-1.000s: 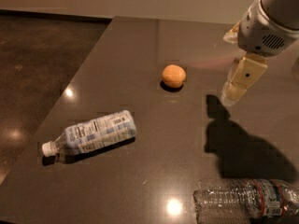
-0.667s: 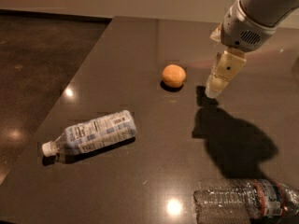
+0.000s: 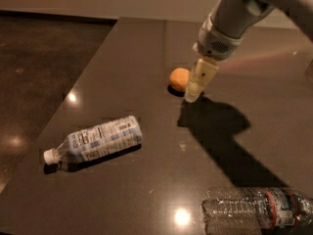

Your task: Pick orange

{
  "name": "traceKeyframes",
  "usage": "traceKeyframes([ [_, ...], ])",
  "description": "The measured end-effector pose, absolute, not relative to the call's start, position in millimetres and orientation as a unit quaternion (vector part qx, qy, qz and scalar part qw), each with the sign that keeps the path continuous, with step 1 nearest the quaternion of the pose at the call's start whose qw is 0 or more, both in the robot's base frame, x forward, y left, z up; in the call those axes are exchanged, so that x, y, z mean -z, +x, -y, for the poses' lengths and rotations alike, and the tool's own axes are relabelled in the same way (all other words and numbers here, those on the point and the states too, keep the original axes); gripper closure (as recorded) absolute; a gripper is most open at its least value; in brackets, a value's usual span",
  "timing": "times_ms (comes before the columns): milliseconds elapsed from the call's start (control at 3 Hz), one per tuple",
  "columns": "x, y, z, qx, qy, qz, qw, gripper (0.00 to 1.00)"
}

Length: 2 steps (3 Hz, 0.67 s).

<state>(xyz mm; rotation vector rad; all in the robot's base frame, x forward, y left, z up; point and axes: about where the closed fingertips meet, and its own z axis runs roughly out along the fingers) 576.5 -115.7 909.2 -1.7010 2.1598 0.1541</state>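
Note:
The orange (image 3: 178, 78) is a small round fruit lying on the dark table (image 3: 146, 48), near the middle. My gripper (image 3: 194, 93) comes down from the upper right on a white arm. Its pale fingers hang just to the right of the orange, partly in front of its right side, close above the table.
A labelled water bottle (image 3: 95, 142) with a white cap lies on its side at the left front. A clear crumpled bottle (image 3: 259, 212) lies at the front right edge. The table's left edge runs diagonally, with dark floor (image 3: 39, 67) beyond it.
My gripper has moved left and down from the right side of the table and now hangs right beside the orange. The orange and both bottles have not moved.

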Motion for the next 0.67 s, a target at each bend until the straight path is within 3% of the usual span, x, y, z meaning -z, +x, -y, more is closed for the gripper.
traceKeyframes([
  [667, -876, 608, 78, -0.059, -0.621, -0.762, 0.174, 0.0],
])
